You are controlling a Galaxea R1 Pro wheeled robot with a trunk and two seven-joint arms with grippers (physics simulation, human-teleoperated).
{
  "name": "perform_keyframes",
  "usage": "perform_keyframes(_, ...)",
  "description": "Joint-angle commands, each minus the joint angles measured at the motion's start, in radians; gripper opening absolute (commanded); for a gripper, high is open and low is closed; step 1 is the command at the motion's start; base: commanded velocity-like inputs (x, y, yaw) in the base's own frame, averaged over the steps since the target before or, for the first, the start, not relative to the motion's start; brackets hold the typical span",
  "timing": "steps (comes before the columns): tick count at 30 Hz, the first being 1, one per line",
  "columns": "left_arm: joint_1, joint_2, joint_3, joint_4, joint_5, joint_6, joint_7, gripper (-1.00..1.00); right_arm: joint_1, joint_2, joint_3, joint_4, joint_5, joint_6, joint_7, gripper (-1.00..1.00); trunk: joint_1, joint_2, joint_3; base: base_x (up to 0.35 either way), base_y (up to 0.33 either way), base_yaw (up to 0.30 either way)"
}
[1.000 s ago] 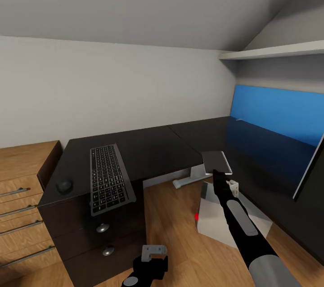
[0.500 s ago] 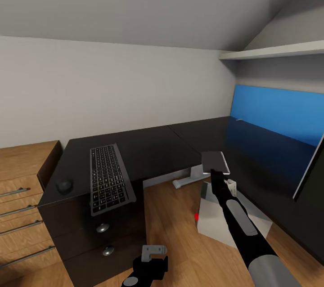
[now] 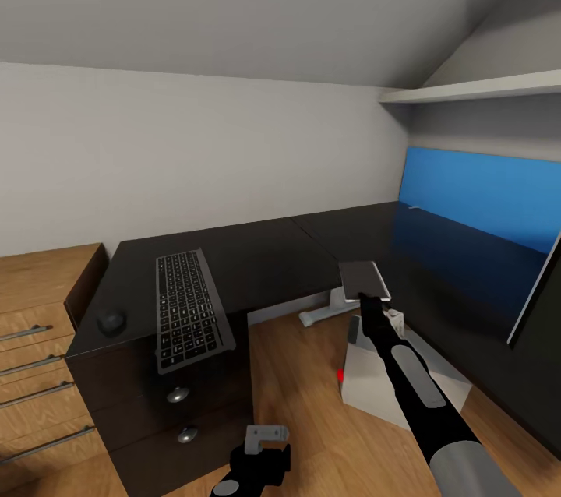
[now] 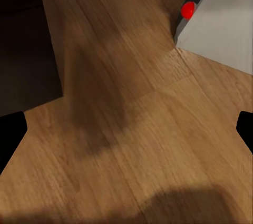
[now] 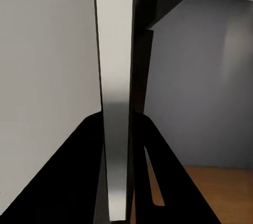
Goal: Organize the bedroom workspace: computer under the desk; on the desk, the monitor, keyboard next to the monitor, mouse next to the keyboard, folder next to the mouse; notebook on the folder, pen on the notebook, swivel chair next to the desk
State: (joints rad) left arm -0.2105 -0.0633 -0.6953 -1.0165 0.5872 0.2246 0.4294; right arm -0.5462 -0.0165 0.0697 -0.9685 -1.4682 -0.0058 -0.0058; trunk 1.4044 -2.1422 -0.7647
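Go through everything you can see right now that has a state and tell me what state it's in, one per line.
right gripper: shut on the notebook, held over the desk's edge
notebook: lifted, roughly flat
left gripper: open, empty, low over the floor
keyboard: flat on the desk, front end overhanging the edge
mouse: on the desk beside the keyboard
computer: on the floor, red light on
desk drawers: closed

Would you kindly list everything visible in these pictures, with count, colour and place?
desk: one, black, L-shaped, along the walls
keyboard: one, black, on desk's left part, overhanging the front edge
mouse: one, dark, left of keyboard
monitor: one, dark with a silver edge, right part of desk
computer: one, grey, red light, on floor
wooden drawers: one unit, far left
shelf: one, pale, upper right
notebook: one, dark, in right gripper
right gripper: shut on notebook
left gripper: open, low over floor
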Motion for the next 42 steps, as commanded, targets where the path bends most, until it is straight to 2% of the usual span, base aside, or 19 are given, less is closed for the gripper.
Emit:
perform_keyframes(1, -0.001, 0.0, -0.003, -0.001, 0.007, 0.002, 0.008, 1.0, 0.0, -0.001, 0.004, 0.002, -0.015, 0.001, 0.0, -1.0, 0.0, 0.0, -0.001, 0.0, 0.0, 0.0)
perform_keyframes(4, -0.001, 0.0, -0.003, 0.0, 0.007, 0.002, 0.008, 1.0, 0.0, -0.001, 0.004, 0.002, -0.015, 0.013, 0.001, -1.0, 0.0, 0.0, -0.001, 0.0, 0.0, 0.0)
perform_keyframes(17, -0.001, 0.0, -0.004, 0.001, 0.007, 0.002, 0.008, 1.0, 0.0, 0.0, 0.006, 0.002, -0.015, 0.218, 0.006, -1.0, 0.0, 0.0, -0.001, 0.0, 0.0, 0.0)
perform_keyframes(21, -0.001, 0.0, -0.004, 0.006, 0.007, 0.002, 0.007, 1.0, 0.0, 0.001, 0.014, 0.002, -0.015, 0.244, 0.007, -1.0, 0.0, 0.0, -0.001, 0.0, 0.0, 0.0)
perform_keyframes(30, -0.001, 0.0, -0.004, 0.009, 0.008, 0.003, 0.008, 1.0, 0.0, 0.002, 0.065, 0.002, -0.014, 0.251, 0.007, -1.0, 0.0, 0.0, -0.001, 0.0, 0.0, 0.0)
perform_keyframes(35, -0.001, 0.0, -0.004, 0.012, 0.008, 0.003, 0.008, 1.0, 0.0, 0.003, 0.109, 0.002, -0.015, 0.249, 0.005, -1.0, 0.0, 0.0, -0.001, 0.0, 0.0, 0.0)
perform_keyframes(42, 0.0, 0.0, -0.003, 0.013, 0.009, 0.004, 0.008, 1.0, 0.0, 0.004, 0.128, 0.003, -0.015, 0.248, 0.004, -1.0, 0.0, 0.0, -0.001, 0.0, 0.0, 0.017)
